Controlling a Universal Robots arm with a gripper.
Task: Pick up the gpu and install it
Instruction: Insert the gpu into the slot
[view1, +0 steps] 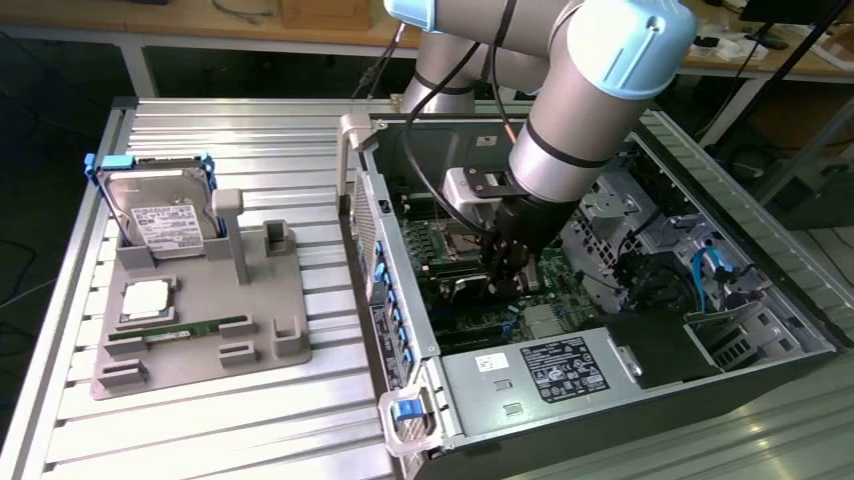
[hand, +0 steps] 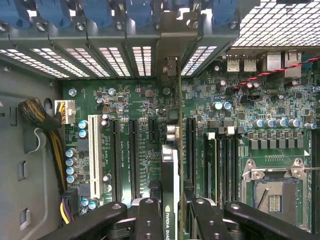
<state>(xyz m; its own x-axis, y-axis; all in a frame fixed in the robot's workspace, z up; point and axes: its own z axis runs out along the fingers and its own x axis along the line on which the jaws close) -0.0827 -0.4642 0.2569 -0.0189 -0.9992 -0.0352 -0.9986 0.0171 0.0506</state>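
Black gpu (hand: 170, 175) gripped edge-on over the motherboard (hand: 125, 100)
The gripper (hand: 172, 215) is clenched on the thin dark card inside the case, its metal end toward the rear vents (hand: 142, 57); for a clean seating, the card is best held upright, lined up with its slot and pressed down evenly.

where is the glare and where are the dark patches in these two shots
Exterior view: the ribbed table is brightly lit, while the inside of the computer case under the arm sits darker. Wrist view: the vent grille is washed out white by backlight, and the gpu has a bright glint on its edge.
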